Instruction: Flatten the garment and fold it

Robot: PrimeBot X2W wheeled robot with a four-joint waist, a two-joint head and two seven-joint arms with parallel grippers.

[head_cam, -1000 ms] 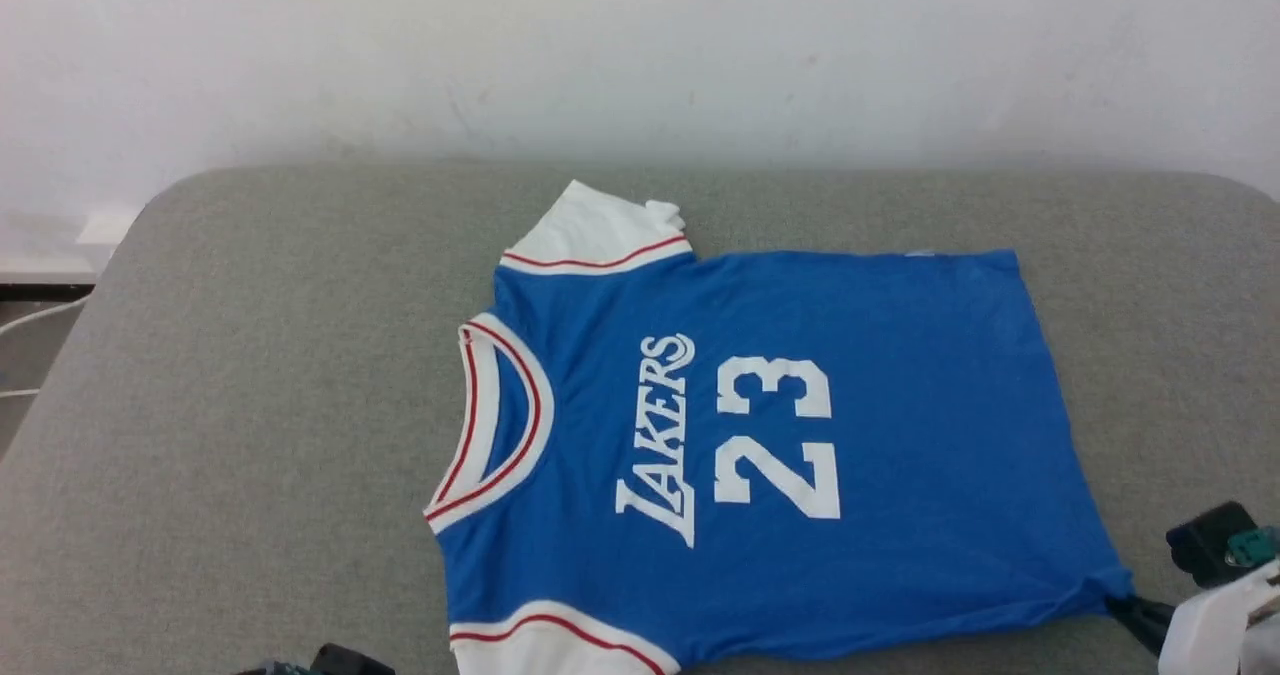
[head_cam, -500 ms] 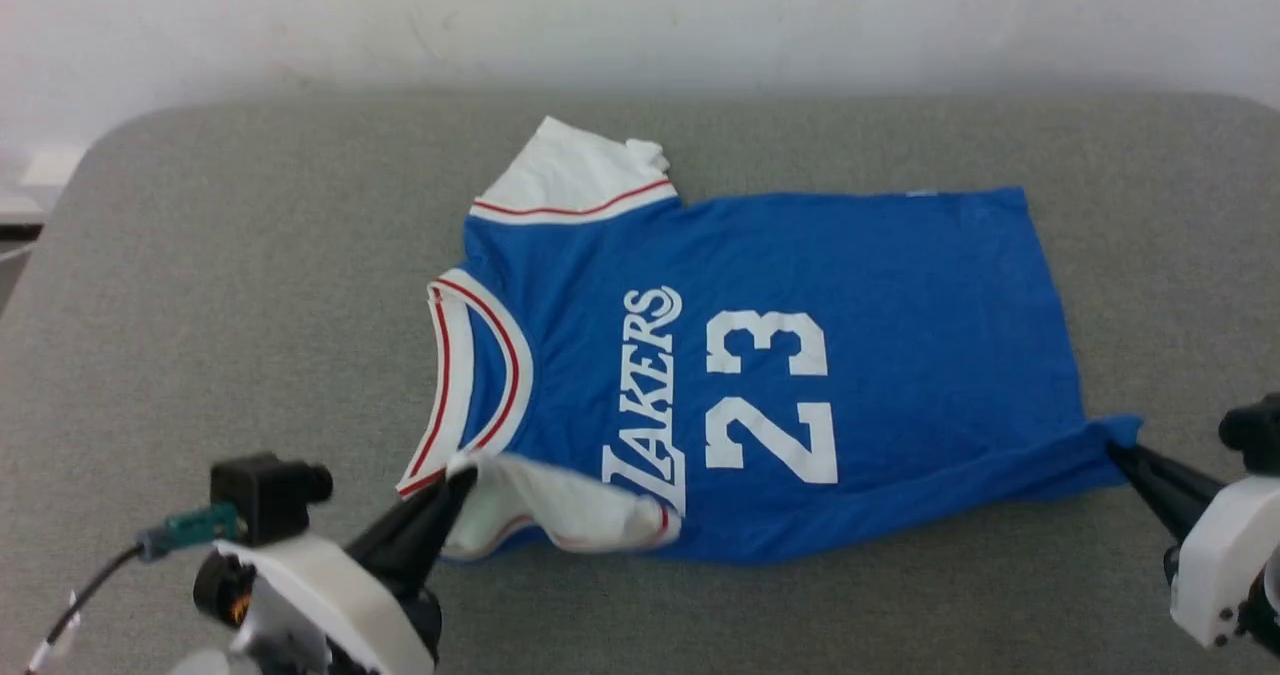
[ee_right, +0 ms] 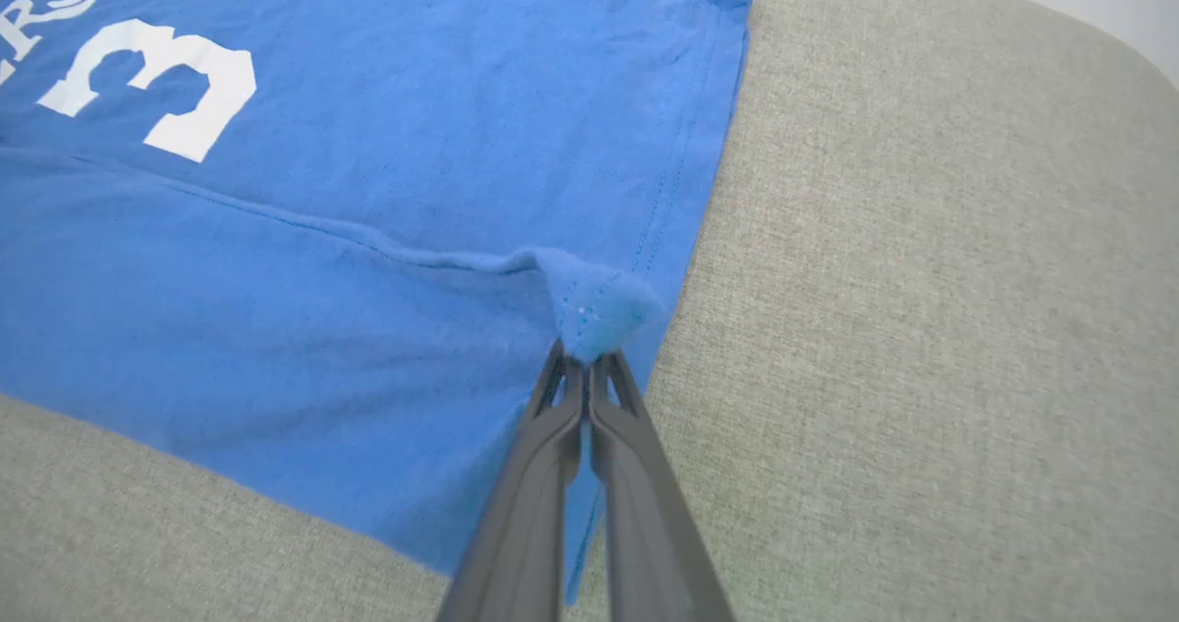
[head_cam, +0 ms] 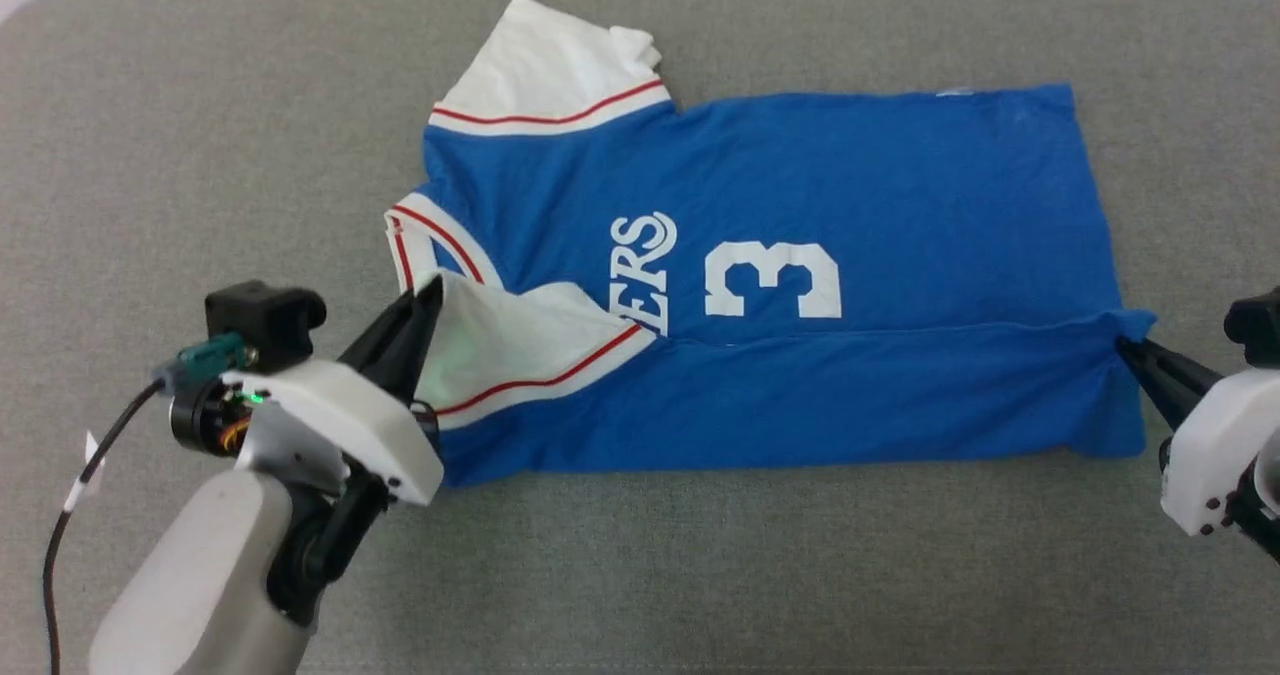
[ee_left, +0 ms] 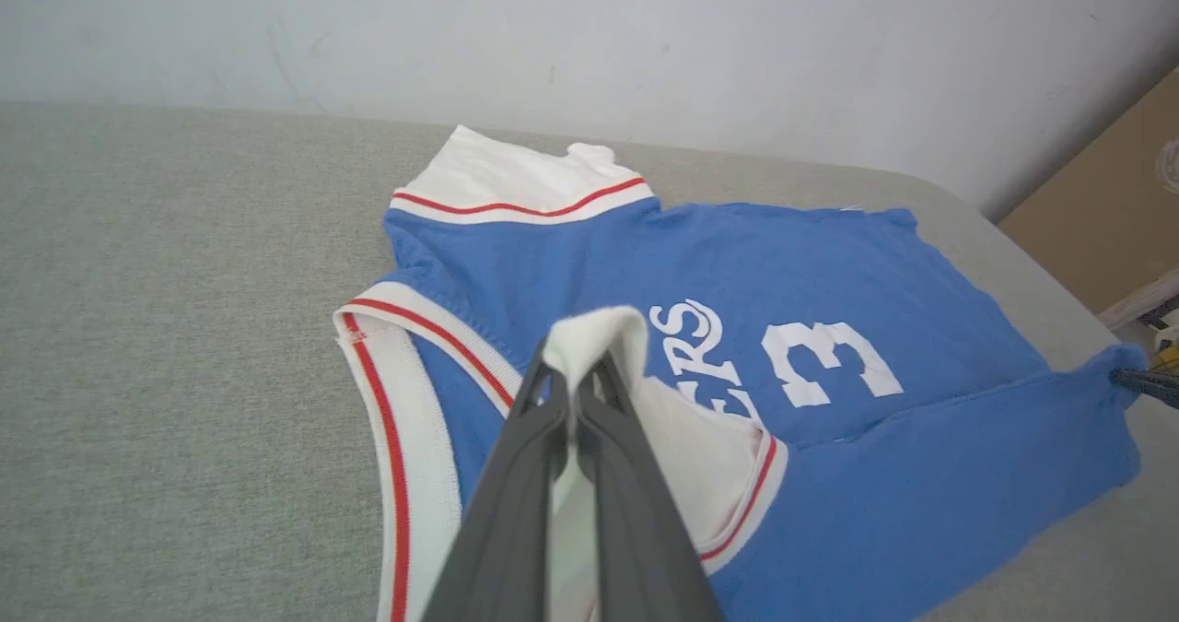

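The garment (head_cam: 850,195), a royal-blue jersey T-shirt with white sleeves, lies on the grey surface with its collar to the left. Its near long edge is folded over the middle, hiding part of the white print, so "ERS" and "3" show. My left gripper (head_cam: 432,290) is shut on the near white sleeve (ee_left: 599,336), held over the collar area. My right gripper (head_cam: 1125,340) is shut on the near hem corner (ee_right: 599,313) at the right. The garment (ee_right: 368,97) lies flat beyond that corner.
A grey padded table (head_cam: 700,575) carries the garment, with bare room in front and to the left. A pale wall (ee_left: 589,32) rises behind it. A brown cardboard panel (ee_left: 1105,207) stands off the table's right end. A black cable (head_cam: 60,525) trails from my left wrist.
Both grippers have carried the near edge of the garment away from me, folding it over the print; "LAKERS 23" now reads "ERS 3". The head camera has tilted down.
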